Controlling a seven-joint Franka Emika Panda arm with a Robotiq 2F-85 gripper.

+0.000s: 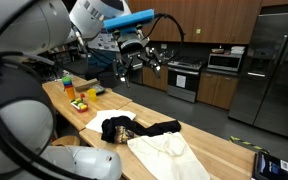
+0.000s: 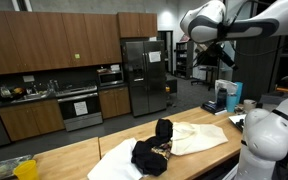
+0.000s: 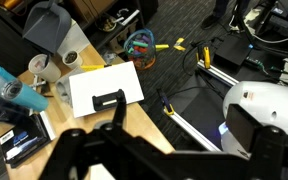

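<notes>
Black garment [image 1: 124, 128] and cream cloth [image 1: 169, 158] lie heaped on the table [image 1: 229, 150]; the hand [image 1: 149, 60] hangs high above, fingers apart, nothing grasped yet.

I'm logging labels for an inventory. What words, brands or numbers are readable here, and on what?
None can be read. Any print on the containers on the wooden counter is too small and blurred; the white sheet in the wrist view looks blank.

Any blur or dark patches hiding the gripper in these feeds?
In both exterior views the robot's white shell looms blurred up close and the gripper is small and dark; in the wrist view it is an underexposed silhouette, jaw gap still clear.
</notes>
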